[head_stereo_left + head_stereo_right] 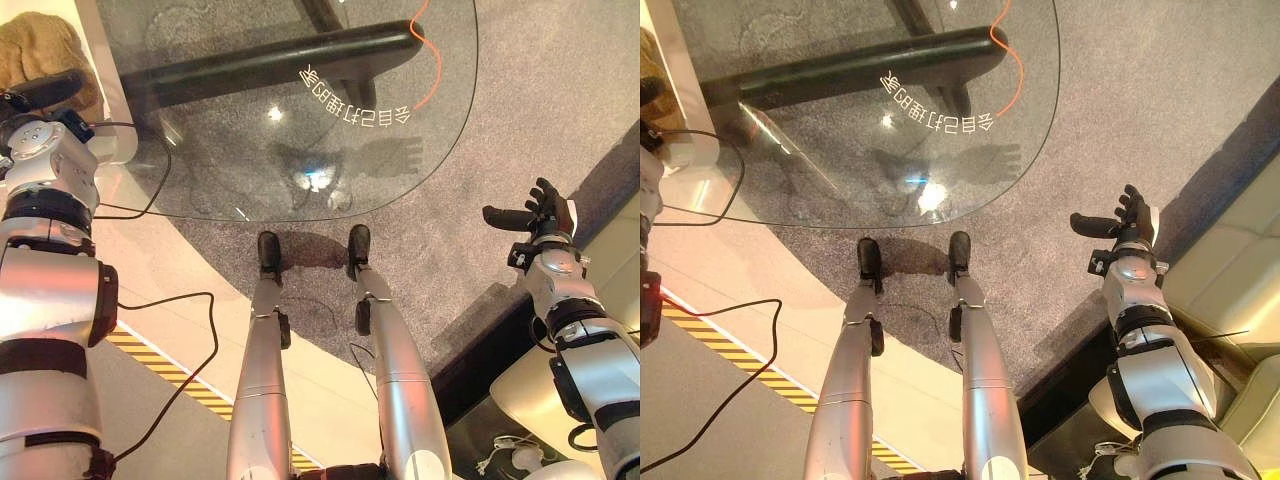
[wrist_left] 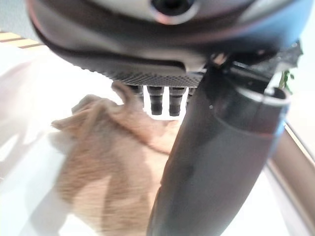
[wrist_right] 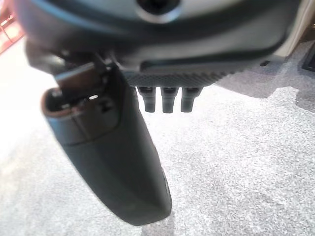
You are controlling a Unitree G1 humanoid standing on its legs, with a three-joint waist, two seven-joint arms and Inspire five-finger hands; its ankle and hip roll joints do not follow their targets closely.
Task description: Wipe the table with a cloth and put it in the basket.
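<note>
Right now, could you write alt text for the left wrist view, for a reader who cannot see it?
The left hand hangs just above a crumpled tan cloth lying on a white surface. The dark thumb stands in front, with the fingertips straight beyond it, over the cloth's far edge.

A single line of white characters [image 1: 355,100] is seen on the glass worktop [image 1: 200,190], near its rounded near edge. The characters are shown upside down from the head views, so the line is not read out here. A thin curved orange line [image 1: 432,60] is drawn just beside the end of the row. On the floor, a strip of yellow and black warning stripes [image 1: 170,375] is laid diagonally. No numbers, labels or other legible print can be made out in the wrist views.
</note>
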